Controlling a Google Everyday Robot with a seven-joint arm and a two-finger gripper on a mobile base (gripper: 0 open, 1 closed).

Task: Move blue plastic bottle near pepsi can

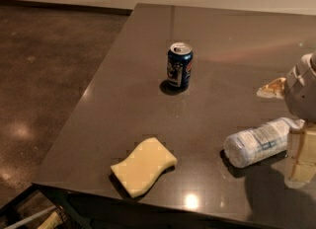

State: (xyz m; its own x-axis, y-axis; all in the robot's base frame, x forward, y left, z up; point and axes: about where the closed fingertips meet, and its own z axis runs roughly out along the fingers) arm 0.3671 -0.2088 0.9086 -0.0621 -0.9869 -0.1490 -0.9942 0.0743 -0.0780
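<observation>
On my one camera view, the pepsi can point(179, 65) stands upright on the dark bench point(227, 30), a little back from the middle and nearer the left edge. Its silver top faces up, and I cannot see whether it has been opened or what is inside.

The blue plastic bottle point(259, 141) lies on its side toward the front right of the bench, well apart from the can. Its flat base points toward the left front, and its pale label wraps most of the body. I cannot tell whether there is any liquid in it. The cap end runs off to the right and is hidden behind the hand point(302, 158).

The hand sits low at the right edge of the view, right at the neck end of the bottle, with the grey arm point(301, 87) above it. It overlaps that end of the bottle, but it is open and not gripping the bottle.

A yellow sponge point(144, 166) lies flat near the front edge, left of the bottle and apart from it. A small tan piece point(270, 91) shows just left of the arm, and I cannot make out what it is. To the left, beyond the bench, I see brown floor point(49, 75)
</observation>
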